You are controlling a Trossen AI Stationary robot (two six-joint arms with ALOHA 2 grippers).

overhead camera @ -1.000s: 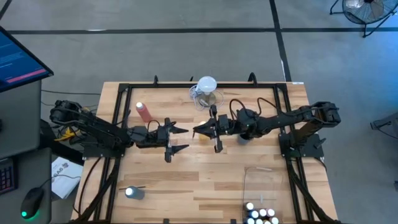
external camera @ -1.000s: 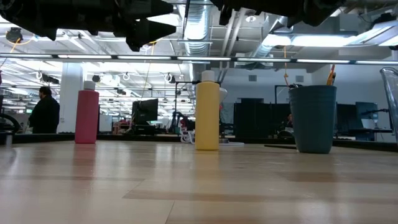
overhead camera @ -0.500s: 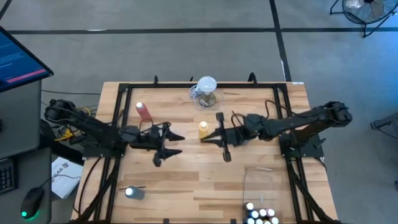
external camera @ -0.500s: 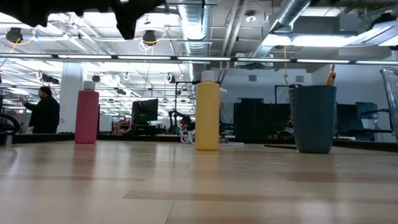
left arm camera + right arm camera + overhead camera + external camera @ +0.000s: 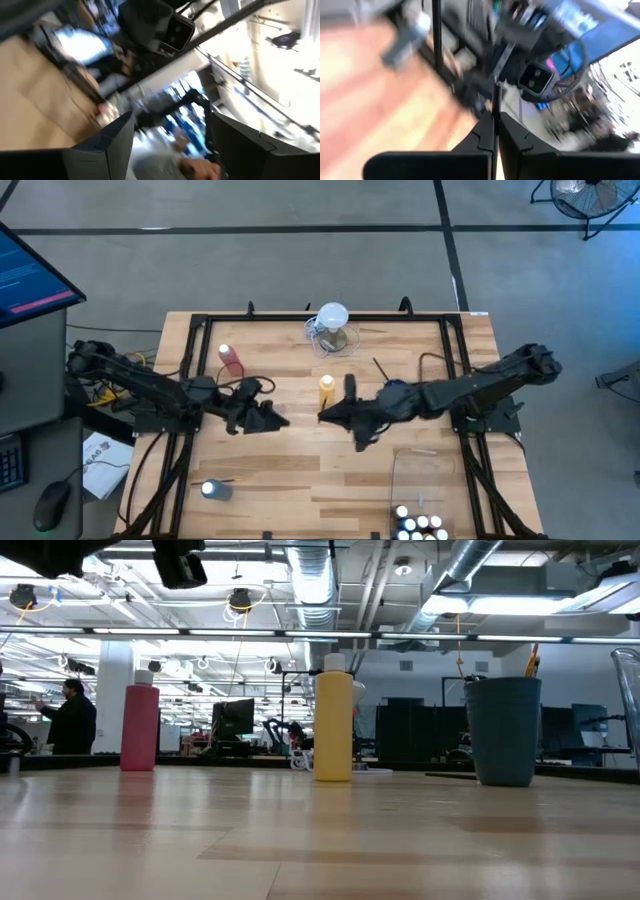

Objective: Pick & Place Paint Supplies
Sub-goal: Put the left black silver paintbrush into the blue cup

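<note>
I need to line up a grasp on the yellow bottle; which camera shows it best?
The low view: the yellow bottle stands upright in full side profile, white cap visible. The high view shows only its top, between both arms. Neither blurred wrist view shows it clearly.

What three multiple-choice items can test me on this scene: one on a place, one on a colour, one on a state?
1. Where are the small white-capped bottles?
A. in the clear box
B. on the floor
C. on a chair

2. What colour is the bottle nearest the lamp?
A. pink
B. yellow
C. blue

3. How is the left gripper?
A. shut on a bottle
B. shut on a brush
C. open, empty

Key: 1 A, their caps show inside the box walls; 2 B, the yellow bottle stands just in front of the lamp; 3 C, the wrist view shows its fingers apart with nothing between.
</note>
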